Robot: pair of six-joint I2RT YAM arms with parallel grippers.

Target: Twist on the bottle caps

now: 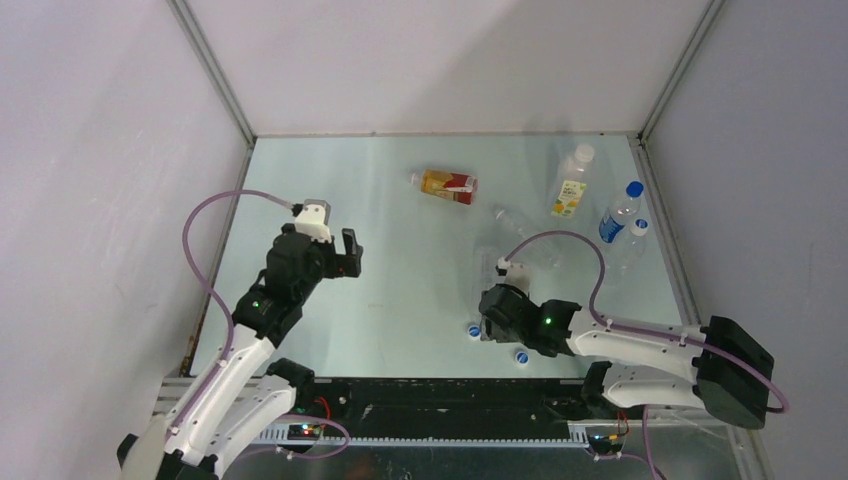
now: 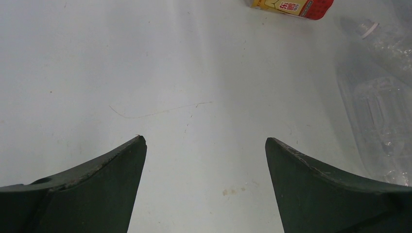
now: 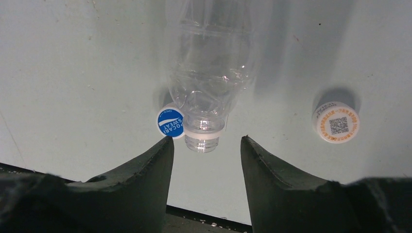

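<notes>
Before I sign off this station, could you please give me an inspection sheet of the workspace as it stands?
Surface: pale table, with a faint scratch and small stains.
Job's things: first clear bottle lying with its open neck toward the right hand; second clear bottle lying beyond it; amber bottle lying at the far side; blue cap beside the first bottle's neck; white cap apart from it.
Clutter: yellow-labelled bottle and blue-labelled bottle, both capped, far right.
Hands: left hand open over bare table; right hand open, jaws either side of the neck, not touching.
Cables: purple cables loop off each arm.
Surroundings: plain walls, metal corner posts.
</notes>
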